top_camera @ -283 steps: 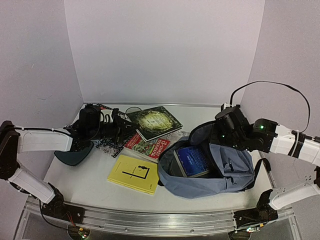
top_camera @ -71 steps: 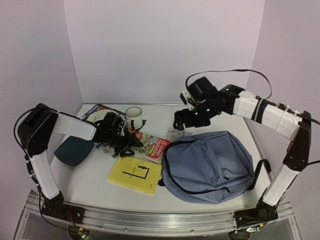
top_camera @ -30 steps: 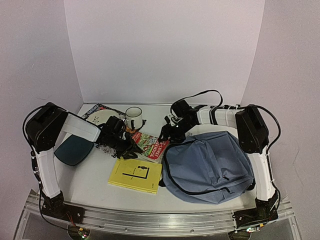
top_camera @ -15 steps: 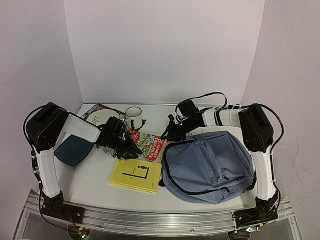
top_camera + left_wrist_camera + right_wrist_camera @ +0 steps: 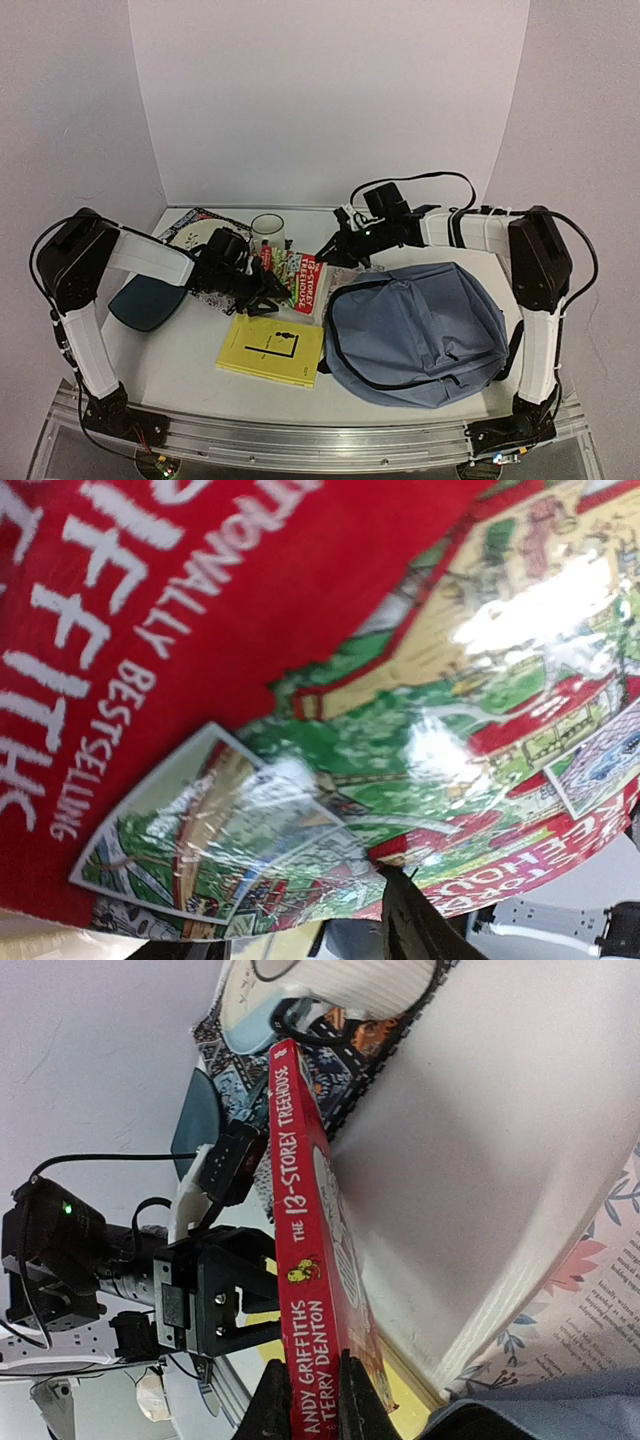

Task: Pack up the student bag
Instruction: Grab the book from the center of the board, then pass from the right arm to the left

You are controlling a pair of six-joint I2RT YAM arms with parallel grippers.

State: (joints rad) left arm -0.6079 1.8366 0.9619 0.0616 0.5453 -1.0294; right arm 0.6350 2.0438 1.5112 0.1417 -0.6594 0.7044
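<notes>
Change: red book (image 5: 303, 283) now stands on its edge, no longer flat on the desk (image 5: 180, 365).
Right tool (image 5: 308, 1400): clenched on the book's spine.
Left tool (image 5: 262, 292): at the cover; grip cannot be told.
Student bag (image 5: 415, 330): on the desk, just right of the book, nearer the right arm.

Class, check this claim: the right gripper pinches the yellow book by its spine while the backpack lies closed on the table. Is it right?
No. The right gripper pinches the red book, The 13-Storey Treehouse, by its spine, as the right wrist view shows; the yellow book lies flat on the table. The backpack does lie closed.
</notes>
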